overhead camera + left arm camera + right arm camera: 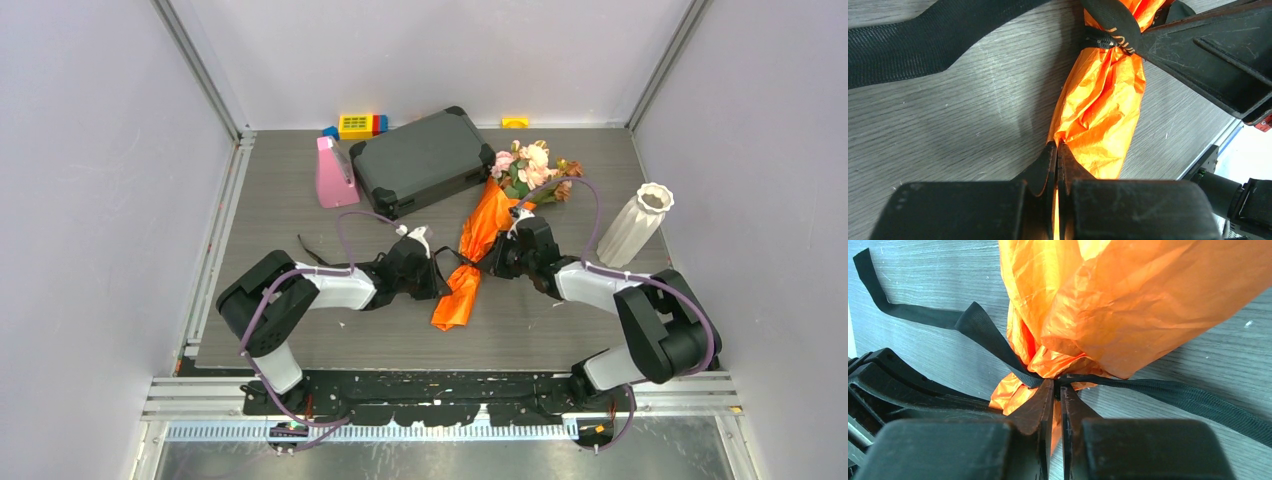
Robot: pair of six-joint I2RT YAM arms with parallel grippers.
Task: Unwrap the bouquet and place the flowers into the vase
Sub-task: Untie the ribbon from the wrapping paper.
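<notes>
One vase [640, 225], one bouquet [478, 238]; left tool [1057, 150] clamped on paper [1103, 115], right tool [1058, 386] clamped on ribbon [1168, 392].

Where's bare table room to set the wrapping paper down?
Bare: the back left corner beside the pink wedge, the back right corner behind the vase, the near edge past the bouquet. Crowded: the middle, from the case to the bouquet.

Your bouquet [478, 235] showed crinkled orange paper, its ribbon [1113, 22] black with pale lettering. You saw pink and peach roses [527, 165], a white ribbed vase [636, 225] at right, and a grey wood-grain table [540, 335].
</notes>
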